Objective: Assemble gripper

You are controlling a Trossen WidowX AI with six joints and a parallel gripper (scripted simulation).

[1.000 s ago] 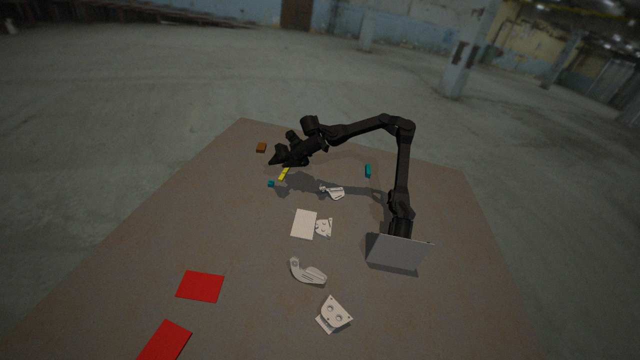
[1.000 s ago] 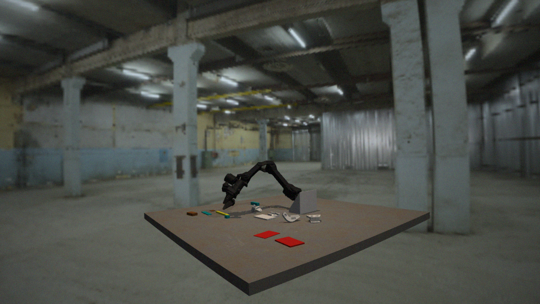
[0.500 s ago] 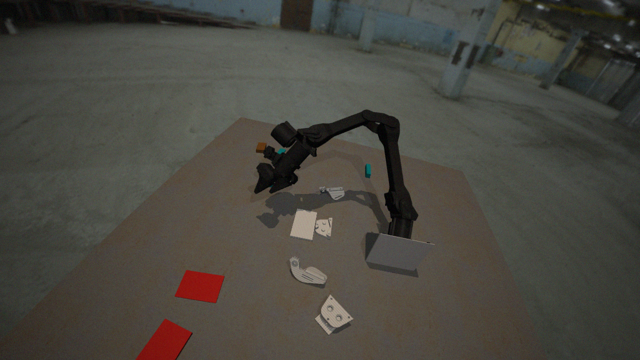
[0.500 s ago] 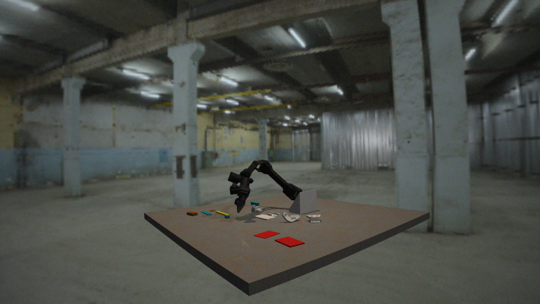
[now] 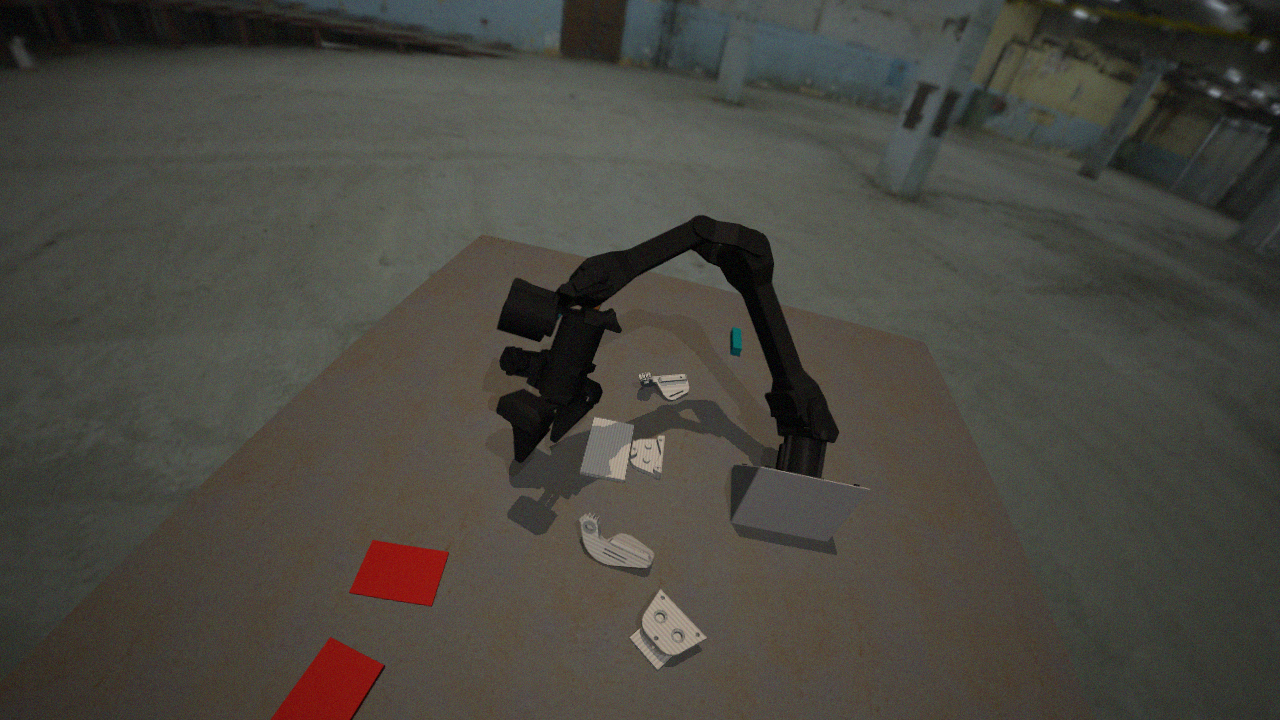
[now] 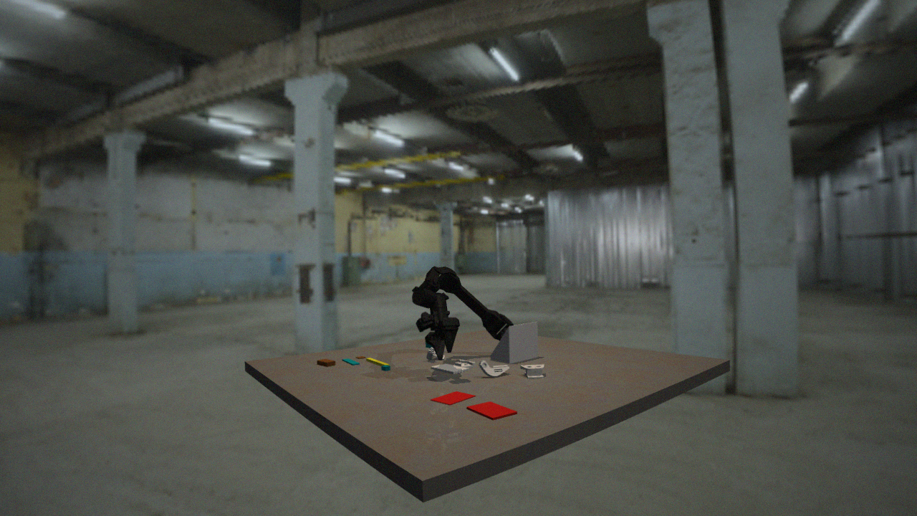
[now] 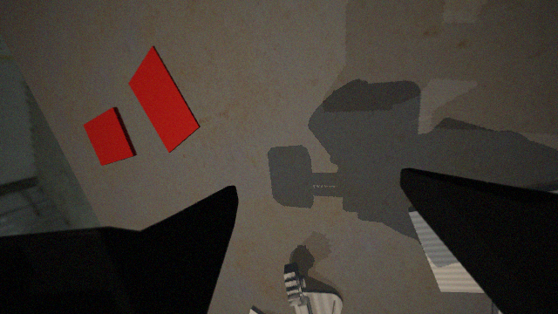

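Observation:
My gripper (image 5: 537, 450) (image 6: 444, 355) (image 7: 316, 185) is open and empty, pointing down above the table, left of the gripper base (image 5: 606, 443) (image 6: 446, 369) (image 7: 455, 276) in the top view. The base lies flat with its pins up, partly in the arm's shadow and partly behind a finger in the wrist view. One white jaw (image 5: 631, 550) (image 6: 496, 371) (image 7: 323, 302) lies nearer the top camera, gear teeth towards the left. The other jaw (image 5: 673, 386) (image 6: 430, 352) lies beyond the base. The housing plate (image 5: 671, 626) (image 6: 532, 368) stands apart, nearest the top camera, its two holes visible.
Two red pads (image 5: 399, 573) (image 6: 491, 411) (image 7: 165, 102) lie apart from the white parts. A grey upright plate (image 5: 799, 504) (image 6: 524, 342) stands at the arm's foot. A teal block (image 5: 736, 341) lies at the back. A yellow bar (image 6: 376, 362) and a brown block (image 6: 325, 362) lie at the left in the exterior view.

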